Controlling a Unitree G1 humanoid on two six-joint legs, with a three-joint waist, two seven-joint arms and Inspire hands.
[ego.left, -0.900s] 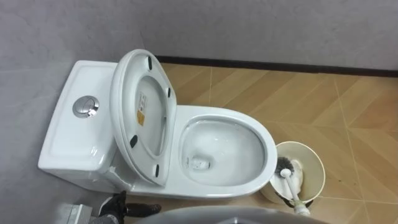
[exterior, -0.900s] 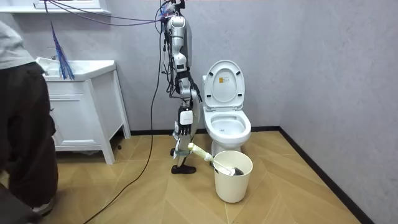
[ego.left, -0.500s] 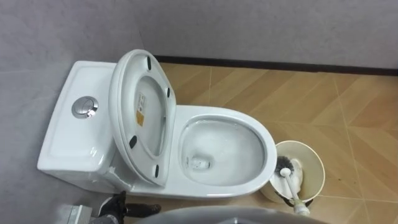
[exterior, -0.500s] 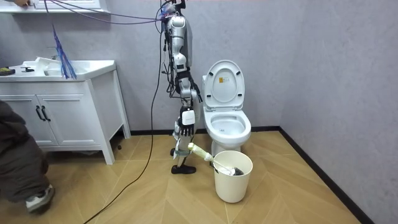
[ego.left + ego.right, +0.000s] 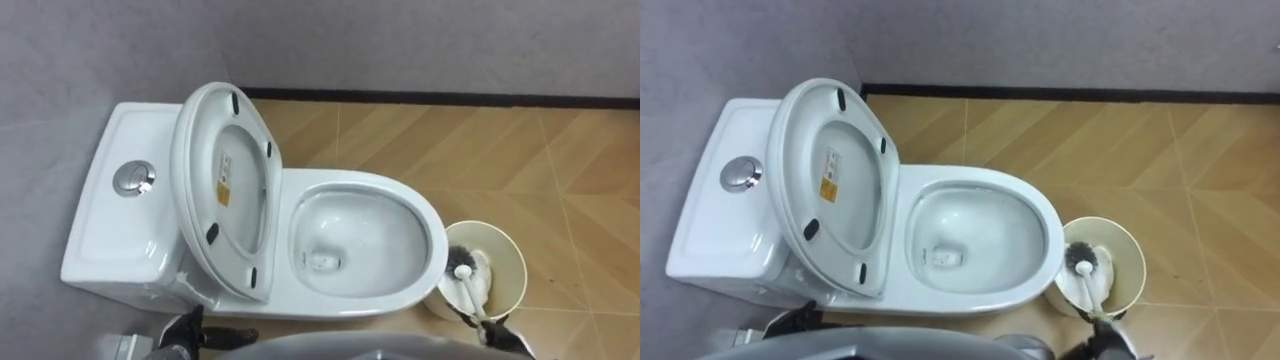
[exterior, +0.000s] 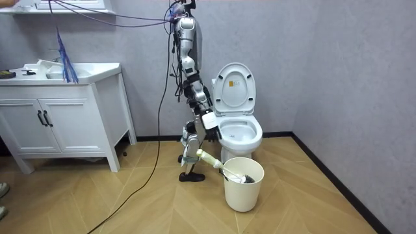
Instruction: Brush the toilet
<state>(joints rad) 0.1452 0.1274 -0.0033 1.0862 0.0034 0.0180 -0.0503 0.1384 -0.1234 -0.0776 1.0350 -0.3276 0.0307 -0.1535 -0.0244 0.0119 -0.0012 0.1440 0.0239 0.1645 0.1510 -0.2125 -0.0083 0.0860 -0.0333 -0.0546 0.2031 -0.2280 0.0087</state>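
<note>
Right hand [image 5: 1108, 342] is near the brush [image 5: 470, 292] handle; its shaft points to 11 o'clock, head in the bucket [image 5: 512, 262]; the toilet bowl [image 5: 435, 240] lies at 10 o'clock.

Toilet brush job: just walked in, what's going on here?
The robot stands at the side of the toilet, whose seat is raised. No brushing yet: the brush sits head-down in the bucket beside the toilet's front end, with its handle leaning out toward the robot. The right hand is at the handle's end, but whether it grips the handle cannot be told. The left hand hangs low by the toilet's near side.
</note>
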